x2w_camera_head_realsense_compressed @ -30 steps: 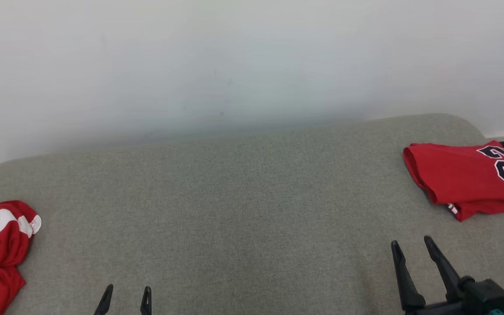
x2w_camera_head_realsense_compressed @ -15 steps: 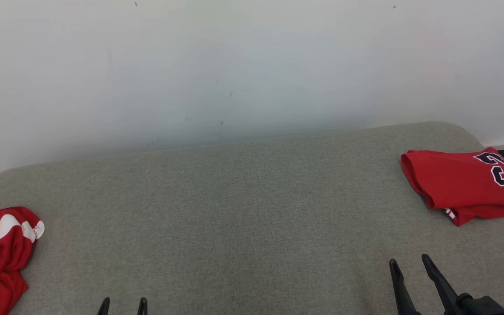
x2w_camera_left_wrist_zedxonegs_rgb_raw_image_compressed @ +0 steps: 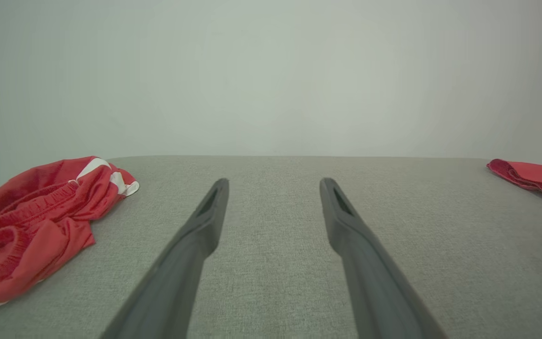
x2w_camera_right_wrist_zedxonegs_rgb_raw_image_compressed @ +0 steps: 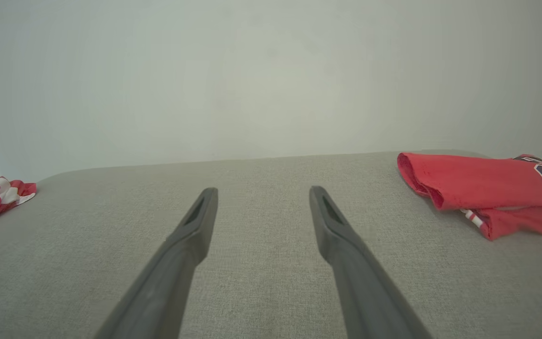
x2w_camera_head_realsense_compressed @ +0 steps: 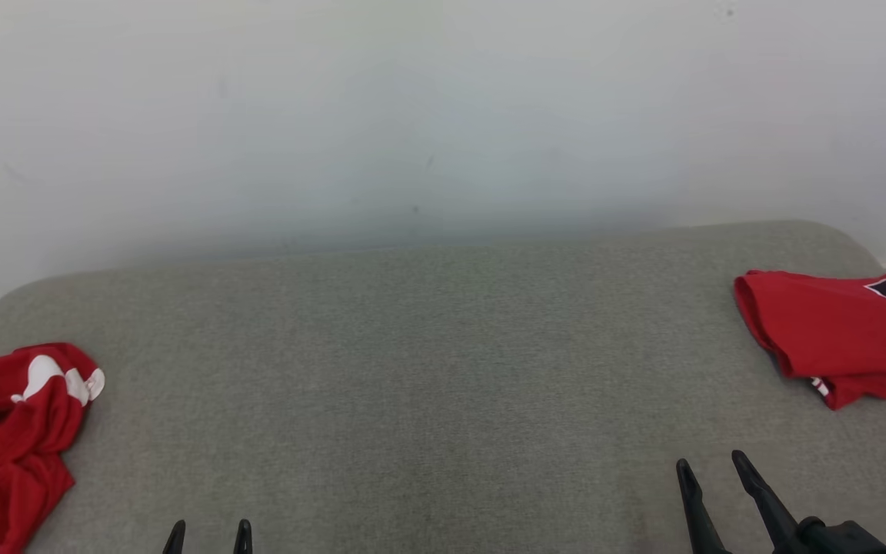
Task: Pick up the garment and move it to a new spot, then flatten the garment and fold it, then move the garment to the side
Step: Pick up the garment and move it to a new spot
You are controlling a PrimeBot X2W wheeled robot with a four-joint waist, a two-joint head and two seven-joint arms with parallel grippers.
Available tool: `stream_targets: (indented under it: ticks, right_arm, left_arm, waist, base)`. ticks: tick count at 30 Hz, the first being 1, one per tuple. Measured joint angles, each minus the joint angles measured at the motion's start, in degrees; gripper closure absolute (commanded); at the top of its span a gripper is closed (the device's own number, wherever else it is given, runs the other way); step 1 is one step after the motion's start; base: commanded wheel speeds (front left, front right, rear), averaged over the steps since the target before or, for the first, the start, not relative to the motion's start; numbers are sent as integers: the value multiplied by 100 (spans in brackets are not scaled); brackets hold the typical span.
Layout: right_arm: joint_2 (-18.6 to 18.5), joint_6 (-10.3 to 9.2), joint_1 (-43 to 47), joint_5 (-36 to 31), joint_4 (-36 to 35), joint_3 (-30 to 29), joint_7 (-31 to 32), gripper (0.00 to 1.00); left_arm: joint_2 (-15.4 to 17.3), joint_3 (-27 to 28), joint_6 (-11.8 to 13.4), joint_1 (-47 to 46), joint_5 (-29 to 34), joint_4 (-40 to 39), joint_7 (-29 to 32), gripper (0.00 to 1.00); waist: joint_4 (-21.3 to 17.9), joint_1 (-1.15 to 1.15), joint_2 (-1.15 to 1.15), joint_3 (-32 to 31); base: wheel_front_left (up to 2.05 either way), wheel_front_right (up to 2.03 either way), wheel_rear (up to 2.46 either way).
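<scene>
At the near edge of the bench, left gripper (x2w_camera_head_realsense_compressed: 208, 535): fingers apart, nothing between them, tips well above the surface. Right gripper (x2w_camera_head_realsense_compressed: 708, 463): also spread and empty, reaching a little further in toward 12 o'clock. Crumpled red garment (x2w_camera_head_realsense_compressed: 12, 431) with white trim lies at about 10 o'clock from the left gripper, well apart from it, at the left end of the surface and running off the head view's left edge. It is heaped, not flat, with a gathered waistband showing in the left wrist view, so probably shorts. The long axis of the heap runs roughly 1 to 7 o'clock in the head view. The left arm is plainly the nearer one; the right gripper is far across the bench. Judgement: this is the piece to fetch next, and the reach turns on swinging the left arm toward 10 o'clock. Folded red jersey (x2w_camera_head_realsense_compressed: 827, 338) with dark numerals sits at about 1 to 2 o'clock from the right gripper, near the right end, looking already dealt with. Between the two lies the grey padded surface (x2w_camera_head_realsense_compressed: 428, 369), woven, matte, with rounded far corners. Behind it, at 12 o'clock, a plain white wall (x2w_camera_head_realsense_compressed: 412, 115), faintly scuffed.
</scene>
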Motion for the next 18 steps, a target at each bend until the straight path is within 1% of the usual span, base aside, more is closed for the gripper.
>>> stream_targets:
  ticks: [4, 8, 18]
  right_arm:
    - [-13, 0, -40, 40, -20, 121, 1, 0]
    - [-22, 0, -123, 89, -38, 220, 0, 0]
    - [0, 0, -180, 143, -38, 320, 0, 0]
  left_arm:
    - [-5, 5, 12, -43, -7, -4, 0, 0]
    - [-5, 23, 79, -91, -67, -48, 0, 0]
    - [-7, -3, 152, -114, -105, -158, 0, 0]
  waist:
    - [191, 0, 0, 32]
    - [439, 0, 0, 65]
    - [1232, 0, 0, 115]
  base:
    - [0, 0, 0]
    - [0, 0, 0]
    - [0, 0, 0]
